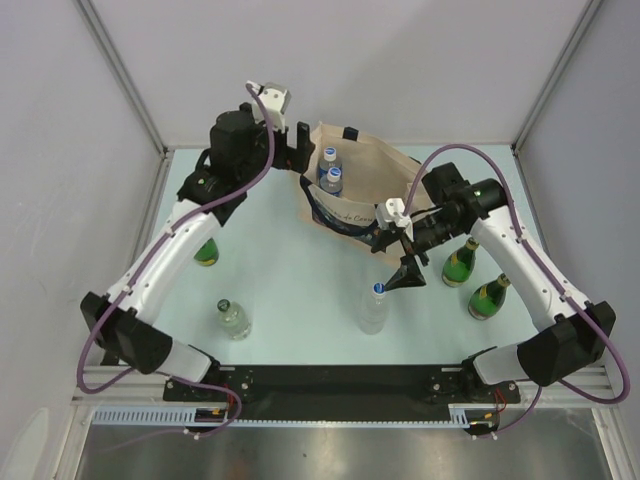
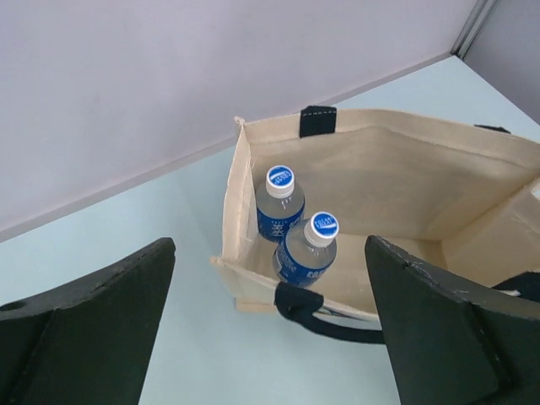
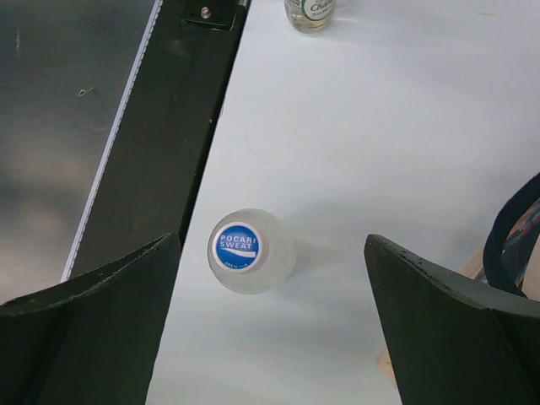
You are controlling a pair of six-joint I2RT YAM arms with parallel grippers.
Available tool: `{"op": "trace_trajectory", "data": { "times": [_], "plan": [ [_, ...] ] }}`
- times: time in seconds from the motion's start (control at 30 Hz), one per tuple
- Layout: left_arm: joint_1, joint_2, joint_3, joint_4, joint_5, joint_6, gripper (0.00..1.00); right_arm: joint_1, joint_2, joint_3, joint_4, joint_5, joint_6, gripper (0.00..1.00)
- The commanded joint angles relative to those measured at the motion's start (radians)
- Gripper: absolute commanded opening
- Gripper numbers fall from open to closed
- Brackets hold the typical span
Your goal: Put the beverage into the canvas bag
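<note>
Though hanging right beside the canvas bag (image 2: 396, 169), grips nothing with the left gripper (image 2: 270, 246), fingers spread wide. Shows two blue-capped bottles (image 2: 306, 251) upright inside the bag, close together near one corner. Has the right gripper (image 3: 272, 245) wide too, empty, directly above a third blue-capped bottle (image 3: 251, 251) standing on the table (image 1: 290, 270) near the bag.

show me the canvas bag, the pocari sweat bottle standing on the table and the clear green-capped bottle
canvas bag (image 2: 396, 181), left wrist view, inner back wall
pocari sweat bottle (image 3: 237, 246), right wrist view, blue cap
clear green-capped bottle (image 1: 235, 321), top external view, glass body
</note>
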Motion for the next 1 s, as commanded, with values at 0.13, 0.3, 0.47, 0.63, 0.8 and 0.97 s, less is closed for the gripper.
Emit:
{"op": "trace_trajectory", "data": {
  "times": [0.13,0.3,0.47,0.63,0.8,0.97],
  "plan": [
    [0.005,-0.048,-0.072,-0.014,0.088,-0.063,1.0,0.015,-0.023,-0.021,-0.036,-0.002,-0.05,0.96],
    [-0.005,-0.004,-0.012,-0.027,0.154,-0.071,1.0,0.028,-0.029,-0.059,-0.027,0.018,-0.056,0.95],
    [-0.016,0.073,0.08,-0.041,0.194,-0.059,0.99,0.029,-0.038,-0.081,0.003,0.015,-0.033,0.94],
    [-0.051,0.236,0.22,-0.113,0.163,-0.041,0.94,0.026,-0.052,-0.073,0.04,0.016,0.008,0.93],
    [-0.102,0.369,0.382,-0.236,0.007,-0.004,0.84,-0.017,-0.066,-0.033,0.062,-0.01,0.065,0.93],
    [-0.134,0.463,0.471,-0.304,-0.128,-0.004,0.76,-0.087,-0.072,-0.009,0.102,-0.047,0.125,0.92]
  ]
}}
